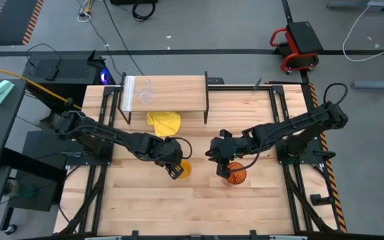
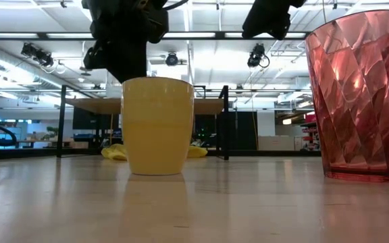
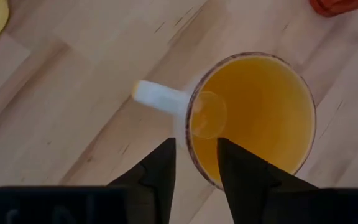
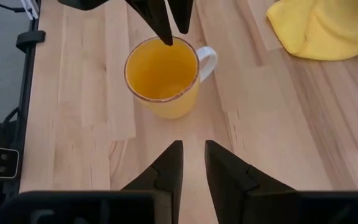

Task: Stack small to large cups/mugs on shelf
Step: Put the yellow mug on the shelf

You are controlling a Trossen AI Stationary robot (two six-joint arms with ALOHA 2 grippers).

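The yellow mug [image 1: 185, 171] with its white handle [image 3: 160, 97] stands upright on the table's middle. My left gripper [image 3: 196, 142] is open above it, both fingers still above the rim, close to the handle. The red tumbler [image 1: 237, 176] stands upright to the mug's right. My right gripper [image 1: 222, 163] hangs beside the tumbler on its left, narrowly open with nothing between its fingers [image 4: 193, 146]. The small clear glass [image 1: 145, 98] stands on the shelf [image 1: 179, 90], near its whitish end. My left gripper comes from above, pointing down, and hovers over the mug's rim [image 3: 189, 132] next to the handle, both fingers still above it. Neither finger touches the wall. The mug sits upright on the table.
A yellow cloth [image 1: 164, 123] lies on the table at the shelf's near edge, partly under it. The shelf's black legs [image 1: 207, 100] stand at its corners. Bare planks lie between the mug and the table's near edge.
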